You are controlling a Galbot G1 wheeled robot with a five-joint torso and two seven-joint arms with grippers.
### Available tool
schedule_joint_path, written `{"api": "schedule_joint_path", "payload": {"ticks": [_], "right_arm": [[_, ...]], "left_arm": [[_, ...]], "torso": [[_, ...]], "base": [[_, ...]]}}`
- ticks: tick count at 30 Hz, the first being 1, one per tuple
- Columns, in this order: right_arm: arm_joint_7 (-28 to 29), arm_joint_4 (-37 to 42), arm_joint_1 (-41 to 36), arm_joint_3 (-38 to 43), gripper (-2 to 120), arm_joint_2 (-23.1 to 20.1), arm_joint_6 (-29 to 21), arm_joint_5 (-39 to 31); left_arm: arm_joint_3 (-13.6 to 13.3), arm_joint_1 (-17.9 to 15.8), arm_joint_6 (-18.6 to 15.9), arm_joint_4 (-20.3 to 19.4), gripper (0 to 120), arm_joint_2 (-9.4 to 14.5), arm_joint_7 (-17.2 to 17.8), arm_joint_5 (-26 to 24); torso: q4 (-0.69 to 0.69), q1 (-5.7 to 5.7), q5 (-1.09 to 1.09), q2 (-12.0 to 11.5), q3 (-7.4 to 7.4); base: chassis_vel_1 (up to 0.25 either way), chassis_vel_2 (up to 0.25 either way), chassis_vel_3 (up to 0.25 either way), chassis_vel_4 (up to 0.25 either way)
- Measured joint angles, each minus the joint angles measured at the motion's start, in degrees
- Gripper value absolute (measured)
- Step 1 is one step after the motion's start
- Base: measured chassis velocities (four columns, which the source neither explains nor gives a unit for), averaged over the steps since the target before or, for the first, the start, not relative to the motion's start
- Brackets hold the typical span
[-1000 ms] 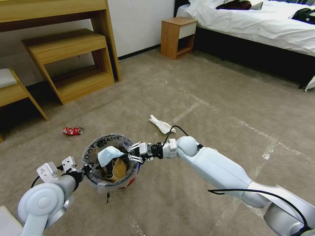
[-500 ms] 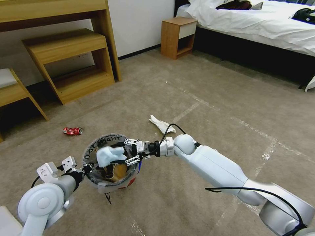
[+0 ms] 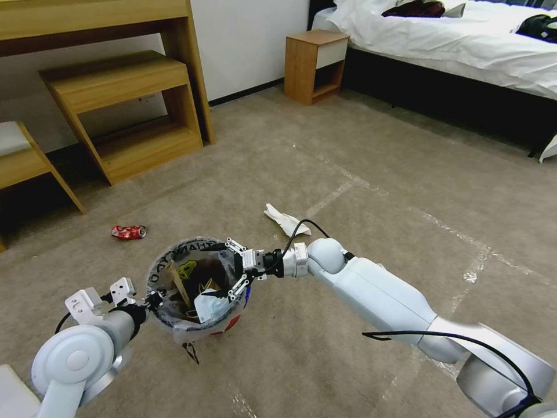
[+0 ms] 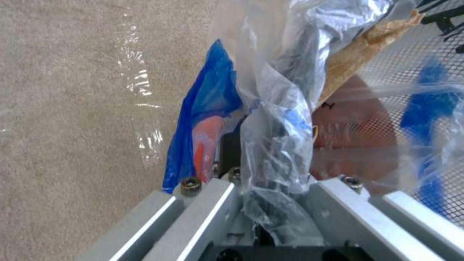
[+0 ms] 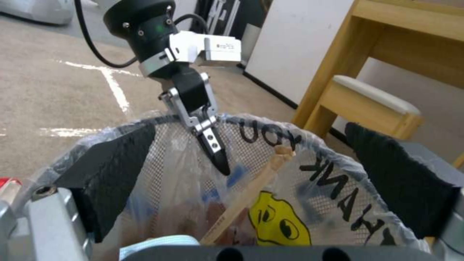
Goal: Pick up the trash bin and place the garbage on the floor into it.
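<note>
The left gripper [image 3: 152,299] holds the trash bin [image 3: 174,328] off the carpet at near left, its jaws clamped on the left side of the rim; the left wrist view shows the clear liner bag [image 4: 275,119] pinched between the fingers along with the blue rim [image 4: 203,108]. The right gripper [image 3: 235,268] hovers over the bin's right edge with its jaws spread wide and nothing between them. Inside the bin lie the pale blue mask [image 3: 210,303], a wooden stick [image 3: 178,283] leaning against the liner, and brown paper beneath, with the liner's yellow smiley [image 5: 278,221] visible on the inner wall.

So the bin has been picked up and several pieces are already in. Two pieces are left on the floor [image 3: 377,174] as far as the pictures show: the crushed red can [image 3: 128,232] to the far left of the bin, and the white crumpled paper [image 3: 284,220] just beyond the right arm.
</note>
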State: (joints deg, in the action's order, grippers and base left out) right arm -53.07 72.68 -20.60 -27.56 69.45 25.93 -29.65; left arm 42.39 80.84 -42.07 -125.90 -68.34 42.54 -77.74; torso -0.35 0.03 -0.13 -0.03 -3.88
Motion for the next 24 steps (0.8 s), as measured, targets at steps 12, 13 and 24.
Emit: {"api": "schedule_joint_path", "payload": {"ticks": [12,13,24], "right_arm": [[2.86,3.12,1.96,9.92,100,-0.79,-1.4,-2.86],[3.44,3.14,2.27,11.73,100,-1.11,-1.7,-3.27],[10.95,0.37,-0.88,30.27,100,-3.97,-4.06,-4.13]], "left_arm": [[-0.13,-0.05,0.0,0.33,0,0.1,0.03,-0.11],[-0.13,-0.1,-0.01,0.47,0,0.12,0.03,-0.12],[0.08,-0.03,-0.01,0.35,0,0.14,0.04,-0.19]], "torso": [[0.01,0.0,0.0,0.0,0.0],[0.0,0.0,0.0,0.0,0.0],[0.0,0.0,0.02,0.0,0.0]], "base": [[0.0,0.0,0.0,0.0],[0.0,0.0,0.0,0.0],[0.0,0.0,0.0,0.0]]}}
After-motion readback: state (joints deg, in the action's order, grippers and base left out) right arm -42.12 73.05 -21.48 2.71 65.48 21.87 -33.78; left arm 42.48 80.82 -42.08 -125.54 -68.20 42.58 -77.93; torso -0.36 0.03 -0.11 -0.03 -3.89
